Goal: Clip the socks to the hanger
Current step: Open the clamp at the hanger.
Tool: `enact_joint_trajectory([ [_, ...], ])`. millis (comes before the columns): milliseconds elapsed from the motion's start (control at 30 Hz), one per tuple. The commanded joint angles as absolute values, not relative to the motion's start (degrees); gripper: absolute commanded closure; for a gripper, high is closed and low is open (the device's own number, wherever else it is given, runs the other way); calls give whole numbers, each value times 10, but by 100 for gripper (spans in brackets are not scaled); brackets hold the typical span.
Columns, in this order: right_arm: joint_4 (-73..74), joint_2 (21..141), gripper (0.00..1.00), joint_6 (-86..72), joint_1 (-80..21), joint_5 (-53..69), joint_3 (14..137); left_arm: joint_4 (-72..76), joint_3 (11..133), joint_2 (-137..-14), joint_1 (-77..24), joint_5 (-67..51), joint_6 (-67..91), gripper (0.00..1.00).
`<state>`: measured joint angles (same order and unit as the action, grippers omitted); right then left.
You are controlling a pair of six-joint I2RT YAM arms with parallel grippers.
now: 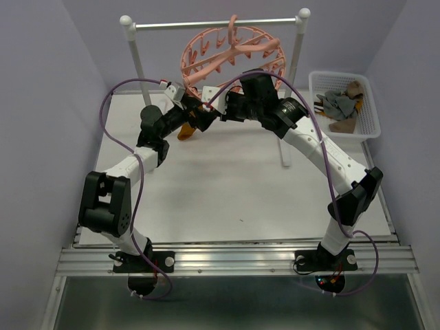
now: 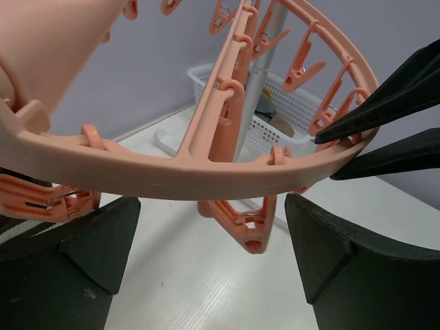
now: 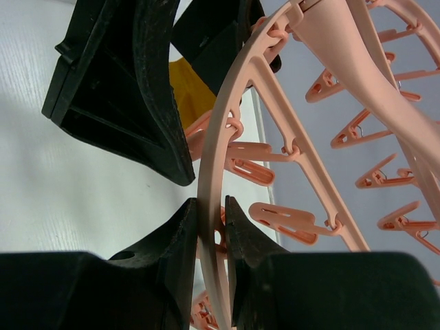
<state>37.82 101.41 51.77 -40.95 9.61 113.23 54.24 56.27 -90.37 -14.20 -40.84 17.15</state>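
The salmon-pink hanger hangs by its hook from the rail, tilted toward the arms. My right gripper is shut on its ring, and the fingers pinch the ring from both sides. My left gripper is open just under the ring, and one dangling clip hangs between its wide-apart fingers. An orange-mustard sock hangs right below the left gripper and shows behind the left fingers in the right wrist view. What holds it is hidden.
A metal rail on white posts stands at the back. A white mesh basket at the right holds grey socks and brown socks; it also shows in the left wrist view. Purple cables loop over both arms.
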Motion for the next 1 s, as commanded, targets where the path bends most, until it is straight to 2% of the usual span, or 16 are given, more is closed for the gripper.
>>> enact_joint_trajectory([
  [0,368,1011,99,509,-410,93,1158,589,598,-903,-146,-427,195,1],
  [267,367,1009,99,505,-410,80,1146,598,600,-909,-148,-410,215,2],
  [967,359,1000,98,497,-410,64,1127,592,602,-905,-152,-398,219,29],
])
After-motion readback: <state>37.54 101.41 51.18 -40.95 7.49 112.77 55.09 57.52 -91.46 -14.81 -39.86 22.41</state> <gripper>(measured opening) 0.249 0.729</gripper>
